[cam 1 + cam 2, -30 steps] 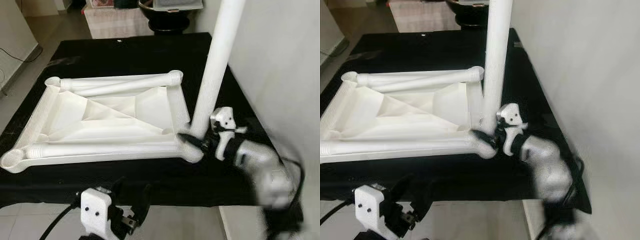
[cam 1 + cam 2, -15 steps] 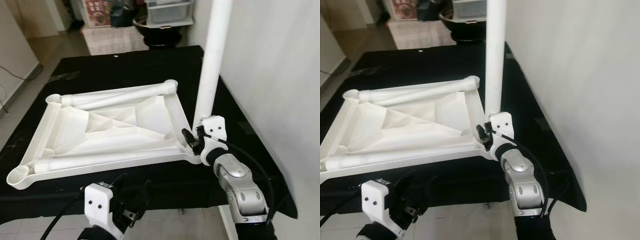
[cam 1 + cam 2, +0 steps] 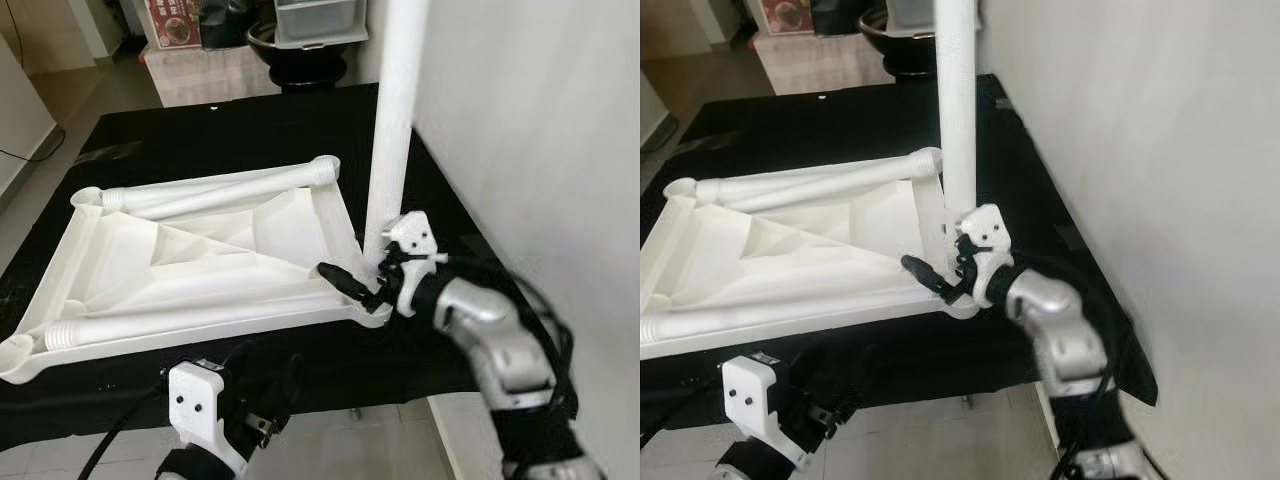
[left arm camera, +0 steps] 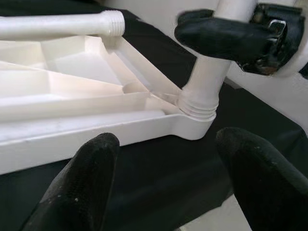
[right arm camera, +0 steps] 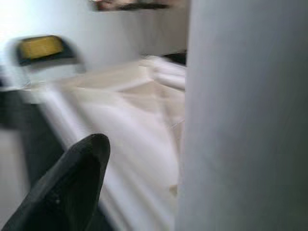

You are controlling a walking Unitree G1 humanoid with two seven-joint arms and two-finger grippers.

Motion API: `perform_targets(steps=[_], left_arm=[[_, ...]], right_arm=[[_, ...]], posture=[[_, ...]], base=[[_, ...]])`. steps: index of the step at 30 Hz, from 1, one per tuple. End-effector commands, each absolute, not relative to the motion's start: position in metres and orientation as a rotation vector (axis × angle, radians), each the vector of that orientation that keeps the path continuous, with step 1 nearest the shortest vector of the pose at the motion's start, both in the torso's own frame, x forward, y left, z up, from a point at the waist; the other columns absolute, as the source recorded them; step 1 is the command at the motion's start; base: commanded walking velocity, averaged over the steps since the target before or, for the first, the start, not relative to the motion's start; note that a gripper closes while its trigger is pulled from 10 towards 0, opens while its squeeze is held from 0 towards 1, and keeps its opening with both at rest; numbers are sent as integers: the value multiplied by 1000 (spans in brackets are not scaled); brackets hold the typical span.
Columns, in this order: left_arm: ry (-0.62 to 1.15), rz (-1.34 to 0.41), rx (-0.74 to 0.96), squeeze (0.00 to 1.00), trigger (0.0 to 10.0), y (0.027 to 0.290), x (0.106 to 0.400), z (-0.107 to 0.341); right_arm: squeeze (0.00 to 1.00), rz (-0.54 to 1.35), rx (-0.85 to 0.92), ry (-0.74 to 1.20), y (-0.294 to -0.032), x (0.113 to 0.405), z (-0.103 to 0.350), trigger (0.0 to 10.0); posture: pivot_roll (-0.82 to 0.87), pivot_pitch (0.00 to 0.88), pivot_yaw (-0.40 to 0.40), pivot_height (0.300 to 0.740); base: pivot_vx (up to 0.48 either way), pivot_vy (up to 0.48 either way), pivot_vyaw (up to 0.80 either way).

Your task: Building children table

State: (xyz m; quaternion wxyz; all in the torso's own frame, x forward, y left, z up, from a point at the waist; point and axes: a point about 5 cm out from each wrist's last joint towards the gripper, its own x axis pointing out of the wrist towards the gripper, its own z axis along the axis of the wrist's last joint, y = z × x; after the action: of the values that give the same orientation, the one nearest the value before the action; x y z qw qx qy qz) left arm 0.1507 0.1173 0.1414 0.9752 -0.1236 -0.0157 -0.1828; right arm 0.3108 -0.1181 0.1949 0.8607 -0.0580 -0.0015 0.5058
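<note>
A: Left eye view, what have you got?

B: I see the white tabletop (image 3: pixel 190 255) lying upside down on the black-covered desk (image 3: pixel 240 125). One white leg (image 3: pixel 392 130) stands upright, screwed into its near right corner socket beside the wall (image 3: pixel 530 130). Three more legs lie flat, two along the far edge and one along the near edge of the tabletop.

A: Right claw?

B: My right claw (image 3: pixel 352 283) is at the base of that upright leg. One black finger (image 4: pixel 219 36) crosses the front of the leg just above the threaded collar. In the right wrist view the leg sits close against the camera, finger (image 5: pixel 62 187) off to one side. I cannot tell whether it is clamped.

A: Left?

B: Left claw (image 4: pixel 168 187) hangs low at the desk's near edge, fingers spread apart, holding nothing, aimed at that same corner.
</note>
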Motion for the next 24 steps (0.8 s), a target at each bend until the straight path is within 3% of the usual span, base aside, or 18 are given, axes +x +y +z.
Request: perform_targets(steps=[1, 9, 10, 18, 24], left_arm=[[-37, -376, -244, 0, 10000, 118, 149, 144], [-41, -384, -224, 0, 10000, 117, 143, 149], [-43, -385, -218, 0, 10000, 116, 142, 151], [-39, -384, -216, 0, 10000, 117, 138, 153], [-40, -385, -226, 0, 10000, 116, 142, 151]], right_arm=[[0, 1190, -105, 2, -105, 306, 191, 10000], [0, 1367, -87, 6, -101, 321, 203, 10000], [0, 1393, -85, -1, -99, 327, 206, 0], [0, 1454, -62, -16, -101, 336, 217, 0], [0, 1326, -86, -49, -106, 339, 212, 0]], posture=[[58, 129, 33, 740], [100, 169, 29, 740], [109, 178, 31, 740], [107, 185, 29, 740], [81, 166, 21, 740]], base=[[0, 0, 0], [0, 0, 0], [0, 0, 0], [0, 0, 0], [0, 0, 0]])
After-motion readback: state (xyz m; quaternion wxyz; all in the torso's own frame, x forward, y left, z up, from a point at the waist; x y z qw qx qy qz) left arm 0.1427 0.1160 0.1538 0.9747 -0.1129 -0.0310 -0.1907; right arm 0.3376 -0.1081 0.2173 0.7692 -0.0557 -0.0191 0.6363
